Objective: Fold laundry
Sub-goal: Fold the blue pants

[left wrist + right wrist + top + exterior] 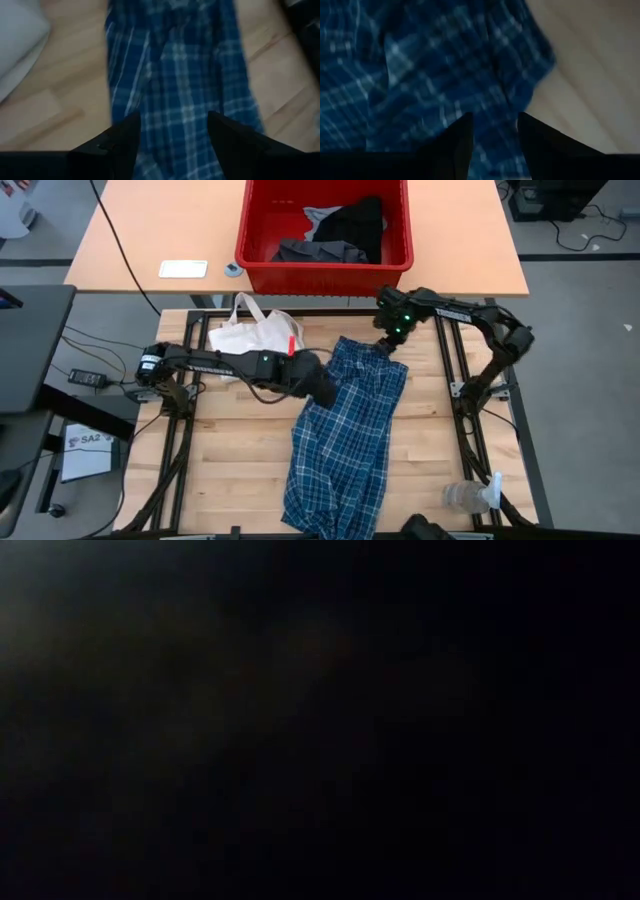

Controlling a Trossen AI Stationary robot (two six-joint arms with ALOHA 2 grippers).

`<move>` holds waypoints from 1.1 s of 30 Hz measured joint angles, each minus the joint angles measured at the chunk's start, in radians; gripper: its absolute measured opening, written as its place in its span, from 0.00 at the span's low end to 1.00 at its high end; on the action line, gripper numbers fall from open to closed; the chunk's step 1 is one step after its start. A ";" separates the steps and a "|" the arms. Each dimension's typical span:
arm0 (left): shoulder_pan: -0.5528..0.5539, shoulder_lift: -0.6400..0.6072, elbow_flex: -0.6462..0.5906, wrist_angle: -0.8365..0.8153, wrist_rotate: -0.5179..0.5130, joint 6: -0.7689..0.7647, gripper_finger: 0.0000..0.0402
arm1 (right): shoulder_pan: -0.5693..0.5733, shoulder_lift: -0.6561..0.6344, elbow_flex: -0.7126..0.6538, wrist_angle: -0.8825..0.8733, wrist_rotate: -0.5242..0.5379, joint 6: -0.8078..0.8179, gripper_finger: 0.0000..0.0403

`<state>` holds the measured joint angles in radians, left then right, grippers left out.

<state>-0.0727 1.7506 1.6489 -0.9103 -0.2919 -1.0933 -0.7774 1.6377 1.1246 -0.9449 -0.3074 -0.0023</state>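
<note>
A blue-and-white plaid garment (345, 440) lies spread lengthwise on the wooden table (230, 460), running from the far middle to the near edge. My left gripper (328, 388) stands open over the garment's left edge near its far end; the plaid cloth (175, 75) shows beneath and between its fingers (172, 117). My right gripper (385, 348) hovers open over the garment's far right corner (470, 60), with its fingers (495, 117) apart above the cloth. The low view is dark and shows nothing.
A red bin (320, 275) with dark and grey garments (345, 230) stands beyond the table's far edge. A cream tote bag (250, 332) lies at the far left, close to my left arm. A clear plastic thing (470, 495) sits at the near right corner.
</note>
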 joint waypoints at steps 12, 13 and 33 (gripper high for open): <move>0.052 0.018 0.000 0.057 0.085 0.092 0.59 | 0.094 -0.146 -0.272 0.170 0.009 0.094 0.40; 0.049 0.018 0.000 0.079 0.085 0.093 0.58 | 0.107 -0.144 -0.289 0.200 0.025 0.101 0.40; 0.039 0.189 0.000 -0.032 0.208 0.199 0.47 | 0.001 0.147 -0.066 0.448 0.146 0.101 0.36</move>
<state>-0.0336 1.9394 1.6489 -0.9422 -0.0842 -0.8944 -0.7764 1.7848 1.0589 -0.4965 -0.1617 0.0988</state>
